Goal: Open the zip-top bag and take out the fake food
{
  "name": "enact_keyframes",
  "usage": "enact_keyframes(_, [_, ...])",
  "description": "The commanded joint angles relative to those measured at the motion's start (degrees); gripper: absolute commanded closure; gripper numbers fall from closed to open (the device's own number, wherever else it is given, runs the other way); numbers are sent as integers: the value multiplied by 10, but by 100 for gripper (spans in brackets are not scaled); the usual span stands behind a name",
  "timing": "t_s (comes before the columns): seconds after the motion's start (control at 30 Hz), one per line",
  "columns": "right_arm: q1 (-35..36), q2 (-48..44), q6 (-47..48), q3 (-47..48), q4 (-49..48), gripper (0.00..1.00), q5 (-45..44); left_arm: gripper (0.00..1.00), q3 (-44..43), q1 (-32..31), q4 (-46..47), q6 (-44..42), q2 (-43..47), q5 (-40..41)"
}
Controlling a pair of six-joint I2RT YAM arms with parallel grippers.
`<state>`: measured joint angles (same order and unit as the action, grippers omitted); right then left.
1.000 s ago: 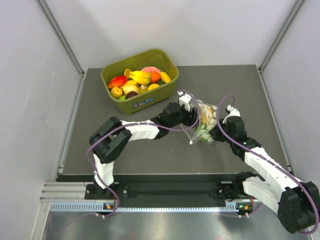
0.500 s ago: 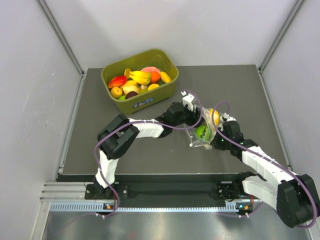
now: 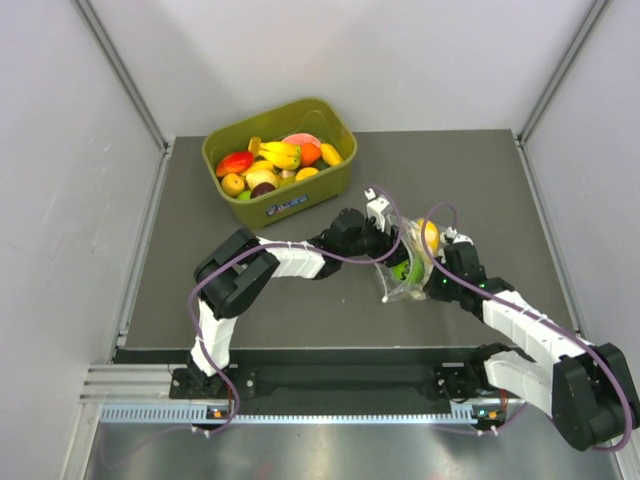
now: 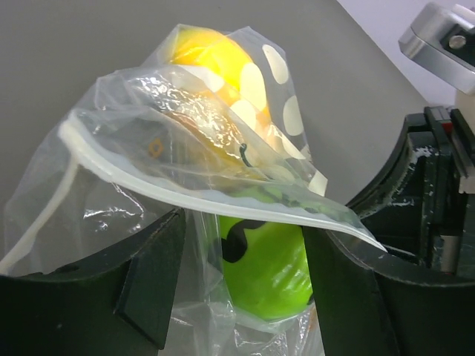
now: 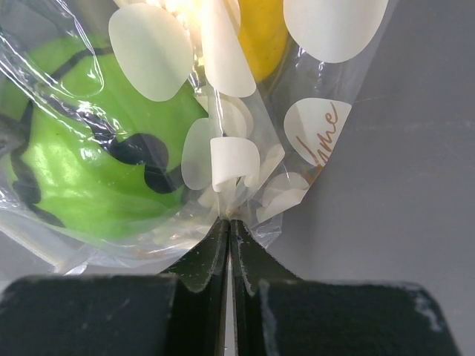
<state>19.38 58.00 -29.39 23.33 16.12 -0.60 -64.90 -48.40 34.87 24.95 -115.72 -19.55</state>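
The zip-top bag is held up above the dark table between both arms, its mouth open and the zip strip draped over my left fingers. My left gripper is open inside the mouth. Its fingers straddle the fake food, a round green piece with black marks, with slack plastic on the left side. A yellow-orange piece lies deeper in the bag. My right gripper is shut on the dotted bottom edge of the bag, beside the green piece.
An olive-green tub full of toy fruit stands at the back left of the table. The grey walls close in on both sides. The table's near edge and a metal rail run by the arm bases.
The right gripper has pulled the bag down and toward the near side. The left gripper has followed it into the mouth, and the green piece still shows.
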Motion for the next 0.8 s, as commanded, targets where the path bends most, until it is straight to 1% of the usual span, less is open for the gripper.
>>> enact_keyframes(0.0, [4,4,12,15,9,100,-15,31,4,-1,48,15,26,-33])
enact_keyframes(0.23, [4,4,13,12,6,100,-12,31,-35,-9,20,-2,9,-32])
enact_keyframes(0.47, [4,10,16,14,3,100,-11,31,-84,-24,-41,-32,-13,-8])
enact_keyframes(0.57, [4,10,18,13,3,100,-9,34,-101,-31,-74,-53,-25,8])
enact_keyframes(0.6, [3,9,17,13,1,100,-9,37,-102,-34,-92,-67,-26,24])
enact_keyframes(0.7, [5,11,18,13,1,100,-9,42,-97,-45,-110,-92,-16,54])
enact_keyframes(0.77, [4,13,19,14,0,100,-7,43,-99,-49,-122,-99,-15,58])
